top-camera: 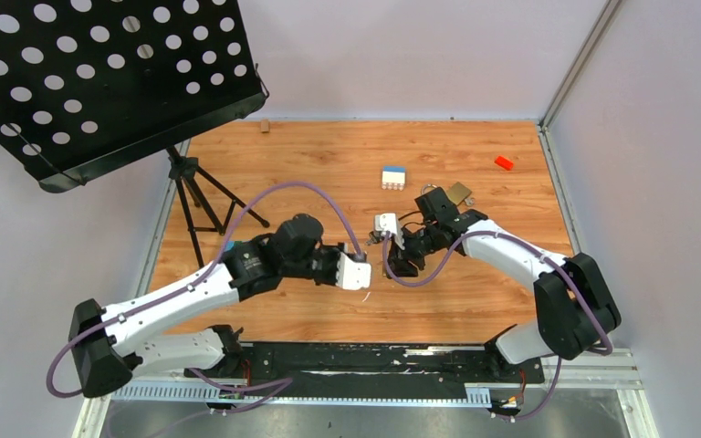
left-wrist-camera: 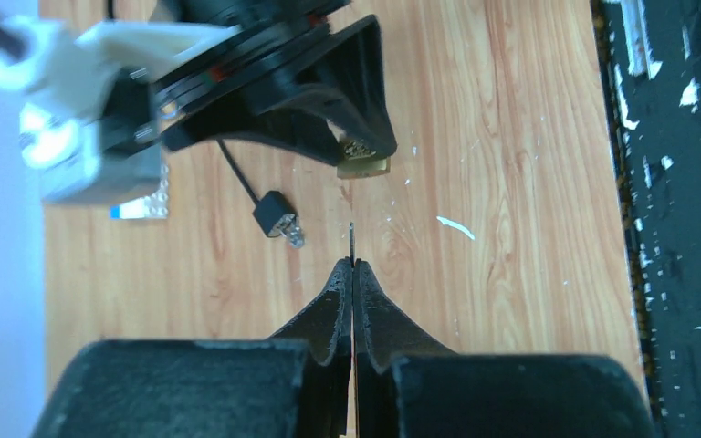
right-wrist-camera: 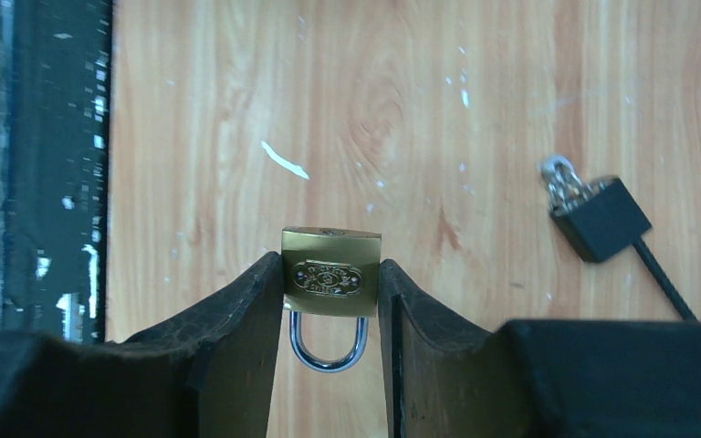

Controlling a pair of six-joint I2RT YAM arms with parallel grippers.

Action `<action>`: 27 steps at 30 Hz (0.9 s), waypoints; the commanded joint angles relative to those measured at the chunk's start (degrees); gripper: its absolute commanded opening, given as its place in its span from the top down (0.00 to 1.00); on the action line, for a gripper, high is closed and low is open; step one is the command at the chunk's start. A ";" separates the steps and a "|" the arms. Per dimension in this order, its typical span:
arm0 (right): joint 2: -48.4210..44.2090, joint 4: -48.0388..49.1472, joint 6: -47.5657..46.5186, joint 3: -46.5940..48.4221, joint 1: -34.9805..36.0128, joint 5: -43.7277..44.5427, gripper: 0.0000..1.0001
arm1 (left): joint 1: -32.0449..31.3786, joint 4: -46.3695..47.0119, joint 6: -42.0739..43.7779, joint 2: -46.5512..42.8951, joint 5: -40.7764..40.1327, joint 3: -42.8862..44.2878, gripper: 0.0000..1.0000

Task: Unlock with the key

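My left gripper (left-wrist-camera: 353, 265) is shut on the key (left-wrist-camera: 351, 239), a thin grey blade seen edge-on and sticking out past the fingertips. It points toward a small brass padlock (right-wrist-camera: 330, 274). My right gripper (right-wrist-camera: 330, 263) is shut on that padlock's body, with the steel shackle toward the wrist. In the left wrist view the padlock (left-wrist-camera: 362, 157) shows just beyond the key tip, with a gap between them. From above, the left gripper (top-camera: 368, 274) and right gripper (top-camera: 397, 263) face each other mid-table.
A black cable with a blocky end (right-wrist-camera: 600, 219) lies on the wood beside the grippers. A larger brass padlock (top-camera: 456, 193), a blue-and-white block (top-camera: 393, 176) and a red block (top-camera: 504, 162) lie farther back. A music stand (top-camera: 100, 82) is at the back left.
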 commanded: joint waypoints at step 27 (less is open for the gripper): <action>3.32 3.22 -0.44 -4.38 0.33 19.56 0.60 | 22.12 -1.18 -16.43 8.46 32.56 12.06 1.00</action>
